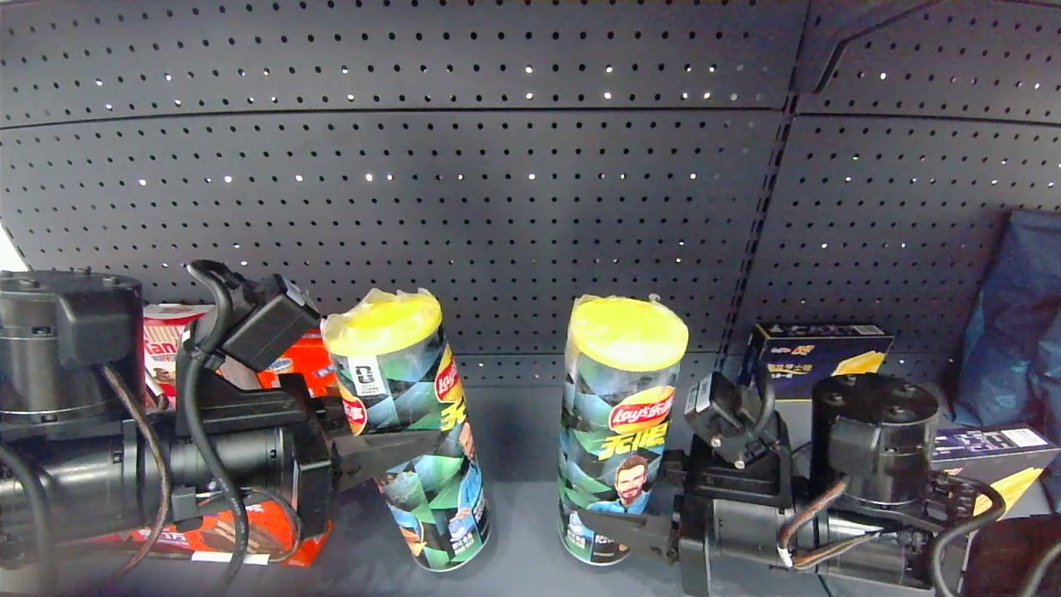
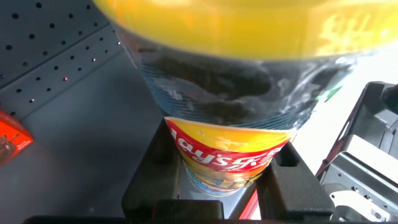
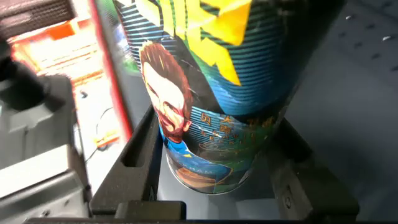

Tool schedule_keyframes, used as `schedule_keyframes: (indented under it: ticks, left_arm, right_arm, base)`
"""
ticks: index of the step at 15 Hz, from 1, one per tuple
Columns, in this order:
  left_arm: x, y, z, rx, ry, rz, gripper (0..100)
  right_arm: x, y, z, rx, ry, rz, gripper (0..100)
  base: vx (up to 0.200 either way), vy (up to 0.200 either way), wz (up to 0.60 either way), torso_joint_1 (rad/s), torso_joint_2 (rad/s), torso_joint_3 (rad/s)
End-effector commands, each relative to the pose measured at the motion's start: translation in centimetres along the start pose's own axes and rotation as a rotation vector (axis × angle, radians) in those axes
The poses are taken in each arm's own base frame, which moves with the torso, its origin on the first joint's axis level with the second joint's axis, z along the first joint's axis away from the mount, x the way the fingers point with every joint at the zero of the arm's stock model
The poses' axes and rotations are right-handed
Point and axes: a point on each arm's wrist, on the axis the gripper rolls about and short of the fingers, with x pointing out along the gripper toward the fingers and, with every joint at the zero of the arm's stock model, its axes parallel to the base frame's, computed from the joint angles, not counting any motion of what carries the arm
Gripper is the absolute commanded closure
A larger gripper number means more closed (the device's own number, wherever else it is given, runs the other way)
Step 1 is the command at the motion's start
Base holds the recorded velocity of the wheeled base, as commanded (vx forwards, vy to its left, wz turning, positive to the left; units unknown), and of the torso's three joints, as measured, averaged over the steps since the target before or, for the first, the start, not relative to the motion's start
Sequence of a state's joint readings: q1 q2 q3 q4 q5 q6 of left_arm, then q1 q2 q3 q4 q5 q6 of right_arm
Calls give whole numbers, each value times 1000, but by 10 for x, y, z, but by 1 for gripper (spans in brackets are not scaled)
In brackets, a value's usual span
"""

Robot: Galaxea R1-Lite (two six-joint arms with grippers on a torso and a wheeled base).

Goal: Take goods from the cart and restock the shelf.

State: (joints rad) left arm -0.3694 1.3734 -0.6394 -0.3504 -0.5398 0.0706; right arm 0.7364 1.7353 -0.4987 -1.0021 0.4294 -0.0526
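Two chip cans with yellow lids are on the dark shelf (image 1: 522, 439). The left can (image 1: 414, 414) leans with its top toward the left, and my left gripper (image 1: 414, 464) is shut on its middle. In the left wrist view this can (image 2: 230, 155) sits tight between the black fingers (image 2: 149, 180). The right can (image 1: 622, 414) stands upright with its base on the shelf. My right gripper (image 1: 601, 531) is shut on its lower part. The right wrist view has that can (image 3: 211, 124) clamped between the fingers (image 3: 134, 162).
A red-orange box (image 1: 273, 531) lies behind my left arm, with a white and red wafer box (image 1: 162, 340) further back. A dark blue box (image 1: 816, 352), another box (image 1: 995, 456) and a blue bag (image 1: 1019, 332) stand at the right. The pegboard wall (image 1: 497, 207) closes the back.
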Motion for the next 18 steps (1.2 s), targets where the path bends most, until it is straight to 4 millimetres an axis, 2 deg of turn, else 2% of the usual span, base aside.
schedule_keyframes:
  ticks: [1,7,17,18]
  left_arm:
    - [0,0,0,0,0,0,100]
    - [0,0,-1,-1,3,-1,100]
    - [1,0,-1,-1,1,-2,100]
    - [1,0,-1,-1,1,-2,100]
  right_arm:
    - [-2,5,-11,9,29,14,100]
    - [5,-4,-23,29,55,-4,100]
    - [17,-7,-32,41,86,2,100]
    - [18,-7,-34,36,84,3,0]
  base:
    - [0,0,0,0,0,0]
    - [0,0,0,0,0,0]
    - [0,0,0,0,0,0]
    - [0,0,0,0,0,0]
